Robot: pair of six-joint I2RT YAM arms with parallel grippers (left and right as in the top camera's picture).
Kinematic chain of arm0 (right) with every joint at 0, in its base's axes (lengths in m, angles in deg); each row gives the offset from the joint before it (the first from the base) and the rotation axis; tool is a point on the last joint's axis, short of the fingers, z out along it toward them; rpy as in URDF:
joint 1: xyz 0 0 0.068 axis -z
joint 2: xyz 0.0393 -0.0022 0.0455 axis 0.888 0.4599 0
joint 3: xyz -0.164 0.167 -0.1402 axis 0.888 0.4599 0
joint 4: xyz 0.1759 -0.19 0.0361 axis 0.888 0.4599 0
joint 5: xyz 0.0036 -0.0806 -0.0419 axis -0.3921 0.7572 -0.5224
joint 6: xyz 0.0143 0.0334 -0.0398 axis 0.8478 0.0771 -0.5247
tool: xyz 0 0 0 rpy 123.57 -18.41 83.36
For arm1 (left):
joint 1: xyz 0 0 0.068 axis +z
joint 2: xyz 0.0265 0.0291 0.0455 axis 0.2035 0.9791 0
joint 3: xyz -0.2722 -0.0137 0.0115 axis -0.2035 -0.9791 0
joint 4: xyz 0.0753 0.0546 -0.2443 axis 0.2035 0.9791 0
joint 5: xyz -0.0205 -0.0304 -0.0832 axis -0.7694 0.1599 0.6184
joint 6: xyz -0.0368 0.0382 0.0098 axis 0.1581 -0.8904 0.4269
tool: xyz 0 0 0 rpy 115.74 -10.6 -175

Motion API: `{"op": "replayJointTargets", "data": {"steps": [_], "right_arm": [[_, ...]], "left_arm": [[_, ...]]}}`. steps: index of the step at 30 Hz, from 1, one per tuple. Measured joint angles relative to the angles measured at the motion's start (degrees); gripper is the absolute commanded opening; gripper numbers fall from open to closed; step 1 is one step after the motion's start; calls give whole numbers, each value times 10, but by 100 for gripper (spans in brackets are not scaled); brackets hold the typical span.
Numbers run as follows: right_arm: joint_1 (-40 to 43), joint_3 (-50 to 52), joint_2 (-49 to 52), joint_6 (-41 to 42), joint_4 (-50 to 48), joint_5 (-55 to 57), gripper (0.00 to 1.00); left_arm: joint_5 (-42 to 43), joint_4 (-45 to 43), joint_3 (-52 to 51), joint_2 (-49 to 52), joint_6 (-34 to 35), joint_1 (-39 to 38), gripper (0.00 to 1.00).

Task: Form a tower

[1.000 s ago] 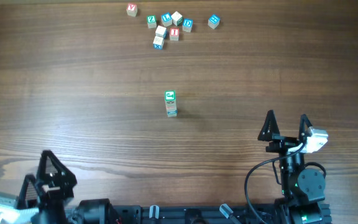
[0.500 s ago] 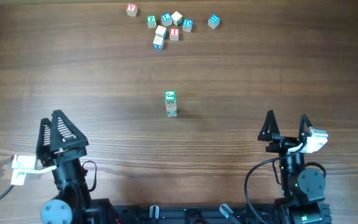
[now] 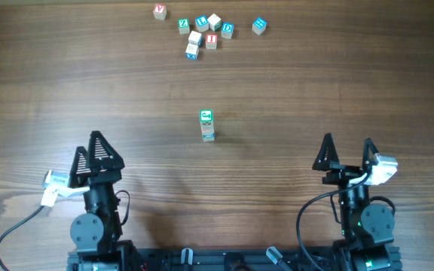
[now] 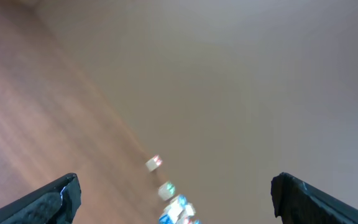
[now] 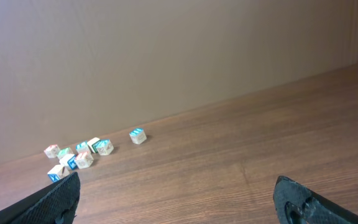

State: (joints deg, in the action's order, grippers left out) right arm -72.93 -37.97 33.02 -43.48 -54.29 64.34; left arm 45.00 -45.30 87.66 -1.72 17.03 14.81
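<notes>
Our left gripper [image 3: 87,144] has its fingers spread and empty, having swung in from the lower-left corner. Our right gripper [image 3: 347,140], lower right, is likewise released. The tower [image 3: 207,125] stands at frame centre, with loose cubes [image 3: 202,30] along the top edge, so stacking looks unfinished.

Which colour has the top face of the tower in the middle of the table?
Green with a white mark, on the tower; the overhead view shows it best.

Desk [image 3: 315,83]: brown wood-grain top, grain running side to side, evenly lit with a soft sheen. Wall [image 5: 166,50] behind far edge: plain, matt, beige-brown.
</notes>
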Motion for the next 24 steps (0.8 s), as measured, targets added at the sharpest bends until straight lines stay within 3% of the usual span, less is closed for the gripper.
{"op": "replayJointTargets", "data": {"steps": [6, 24], "right_arm": [[0, 0, 0, 0, 0, 0, 100], [0, 0, 0, 0, 0, 0, 100]], "left_arm": [[0, 96, -2, 0, 3, 0, 100], [2, 95, -2, 0, 3, 0, 100]]}}
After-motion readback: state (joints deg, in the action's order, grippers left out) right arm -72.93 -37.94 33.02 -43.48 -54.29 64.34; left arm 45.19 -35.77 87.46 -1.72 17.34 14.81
